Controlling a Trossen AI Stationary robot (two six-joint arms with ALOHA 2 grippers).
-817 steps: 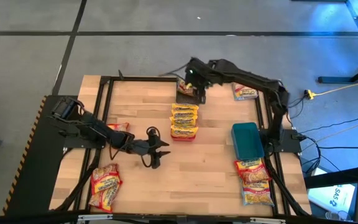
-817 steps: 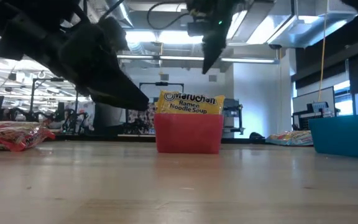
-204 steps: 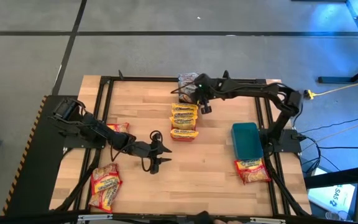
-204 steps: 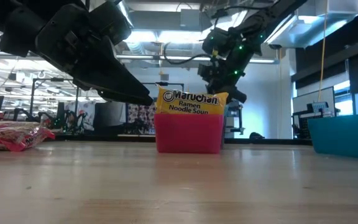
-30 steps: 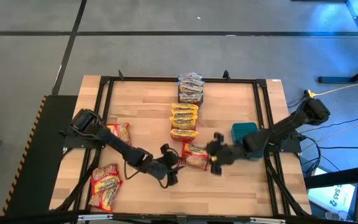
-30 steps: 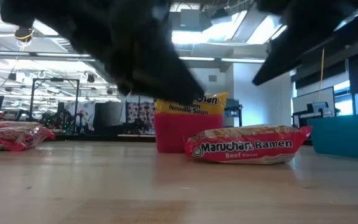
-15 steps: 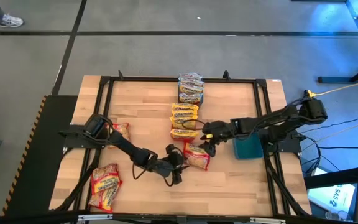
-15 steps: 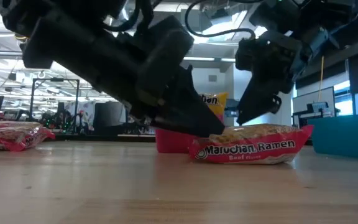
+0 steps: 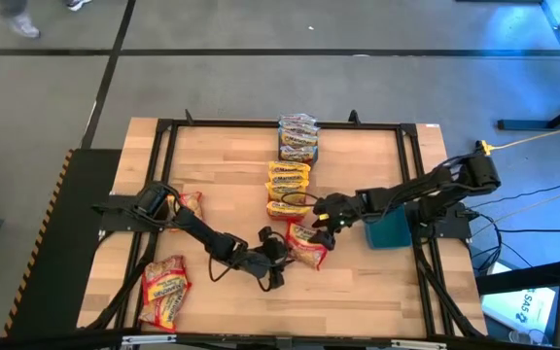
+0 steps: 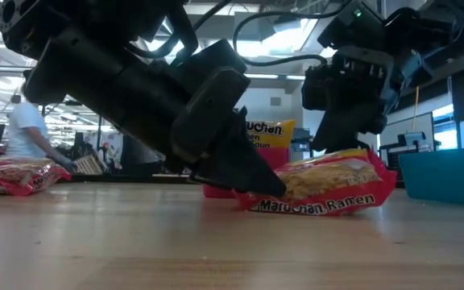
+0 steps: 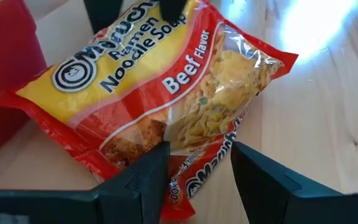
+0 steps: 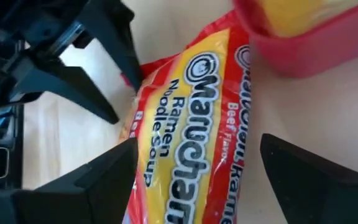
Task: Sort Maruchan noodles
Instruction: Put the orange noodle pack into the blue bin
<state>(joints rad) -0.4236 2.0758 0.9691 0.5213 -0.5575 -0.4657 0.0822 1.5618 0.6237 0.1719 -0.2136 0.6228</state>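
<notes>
While my left end effector [image 9: 278,255] stands part open around one edge of the crinkly red-and-yellow beef noodle packet [image 9: 306,243], which lies on the wooden tabletop [image 9: 358,282], my right end effector [image 9: 327,222] hangs spread apart over its other edge, beside the red bin [image 9: 288,208]. Bare wood lies open nearer the front edge.

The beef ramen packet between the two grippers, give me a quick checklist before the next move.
1. Left gripper part open around the beef ramen packet edge: ok.
2. Right gripper open and let go: ok, fingers spread, still above the packet.
3. Packet off the table: not ok, it still rests down.
4. Red bin right behind the packet: ok.
5. Grip firmness: not ok, no grip yet.
</notes>
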